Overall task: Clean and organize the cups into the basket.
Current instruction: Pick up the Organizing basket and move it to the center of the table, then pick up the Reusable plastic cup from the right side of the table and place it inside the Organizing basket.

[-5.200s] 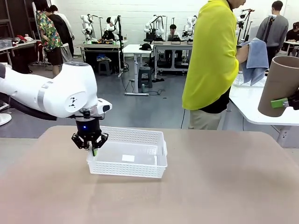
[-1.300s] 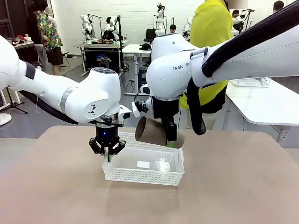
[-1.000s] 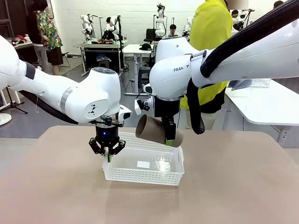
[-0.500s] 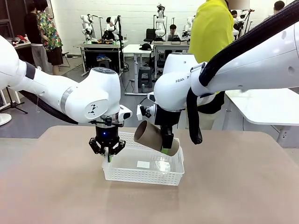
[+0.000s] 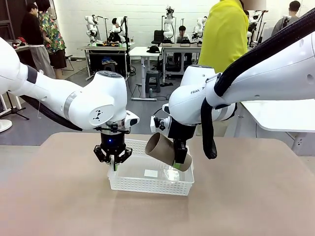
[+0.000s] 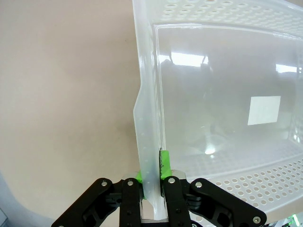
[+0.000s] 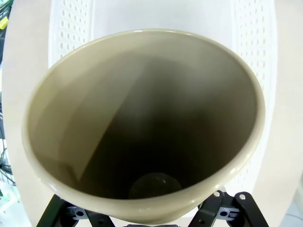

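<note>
As it slants, the cup (image 5: pixel 162 150) opens leftward.

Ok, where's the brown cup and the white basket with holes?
Tan-brown tapered cup (image 5: pixel 162 148), front view, on its side wall near the open mouth.
White lattice plastic basket (image 5: pixel 147 185), front view, on its left short wall.

Lab hall: rows of workbenches (image 5: pixel 109 47), grey floor (image 5: pixel 147 115).
</note>
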Controlling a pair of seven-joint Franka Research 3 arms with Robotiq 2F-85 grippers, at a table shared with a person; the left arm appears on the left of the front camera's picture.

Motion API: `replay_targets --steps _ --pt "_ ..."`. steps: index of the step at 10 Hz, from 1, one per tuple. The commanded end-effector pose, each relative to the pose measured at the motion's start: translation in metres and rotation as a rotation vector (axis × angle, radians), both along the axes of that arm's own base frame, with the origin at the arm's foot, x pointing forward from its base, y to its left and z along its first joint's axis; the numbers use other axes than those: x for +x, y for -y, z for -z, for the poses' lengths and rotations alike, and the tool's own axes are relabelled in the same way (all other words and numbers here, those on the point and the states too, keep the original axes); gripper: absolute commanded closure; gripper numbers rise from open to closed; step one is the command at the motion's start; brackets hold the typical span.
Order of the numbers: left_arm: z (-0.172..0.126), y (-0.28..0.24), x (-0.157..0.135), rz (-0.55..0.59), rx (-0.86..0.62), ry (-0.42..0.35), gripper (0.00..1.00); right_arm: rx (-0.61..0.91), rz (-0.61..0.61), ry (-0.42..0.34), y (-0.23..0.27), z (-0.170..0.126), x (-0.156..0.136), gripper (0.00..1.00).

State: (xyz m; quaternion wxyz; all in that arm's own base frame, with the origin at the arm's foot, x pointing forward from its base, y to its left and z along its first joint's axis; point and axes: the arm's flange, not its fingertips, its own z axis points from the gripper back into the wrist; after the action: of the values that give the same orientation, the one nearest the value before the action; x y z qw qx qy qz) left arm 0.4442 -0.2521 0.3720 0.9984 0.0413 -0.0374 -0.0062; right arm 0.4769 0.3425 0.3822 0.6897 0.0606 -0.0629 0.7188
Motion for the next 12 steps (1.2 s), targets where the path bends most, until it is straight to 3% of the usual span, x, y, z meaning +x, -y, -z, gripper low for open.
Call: replay_targets --steps 1,4,12 --pt "0.000 0.001 -0.001 0.003 0.001 0.001 1.00 0.024 -0.019 -0.029 0.005 0.007 -0.008 0.19" --pt "0.000 0.001 -0.001 0.003 0.001 0.001 1.00 -0.012 -0.027 -0.116 -0.001 0.020 -0.012 0.19" --pt "0.000 0.001 -0.001 0.003 0.001 0.001 1.00 -0.042 -0.046 -0.239 -0.016 0.049 0.009 0.19"
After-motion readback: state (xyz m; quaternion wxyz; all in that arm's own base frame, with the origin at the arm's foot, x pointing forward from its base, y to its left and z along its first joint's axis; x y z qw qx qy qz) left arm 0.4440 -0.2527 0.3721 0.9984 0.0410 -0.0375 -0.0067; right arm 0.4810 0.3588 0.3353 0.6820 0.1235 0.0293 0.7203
